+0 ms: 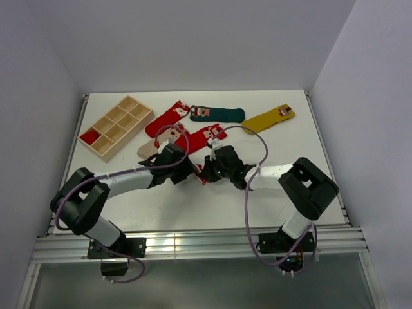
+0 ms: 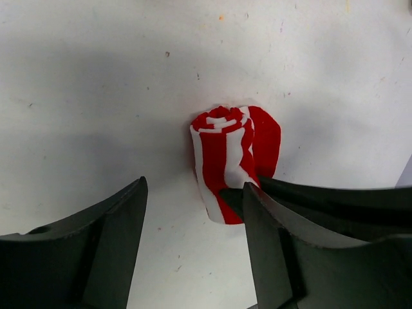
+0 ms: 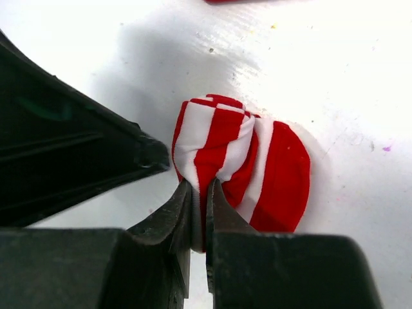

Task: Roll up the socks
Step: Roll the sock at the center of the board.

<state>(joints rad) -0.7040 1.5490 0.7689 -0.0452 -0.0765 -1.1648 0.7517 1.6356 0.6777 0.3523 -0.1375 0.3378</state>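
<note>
- Near the middle of the table [image 1: 193, 206], the striped sock [image 3: 225, 141] sat rolled up into a fat little bundle.
- The right pincer [image 3: 199, 193] was pinching a fold of it, likely so the roll would not spring open.
- The left pincer [image 2: 193, 193] was spread wide and held nothing, with the roll just by one finger.
- Farther back lay a red sock [image 1: 166, 118], a dark green sock [image 1: 219, 114], a mustard yellow sock [image 1: 268, 118] and a beige sock [image 1: 149, 148], all flat and not yet rolled, near a wooden tray [image 1: 92, 148].
- Both arms were crowded close, so they could bump.
</note>
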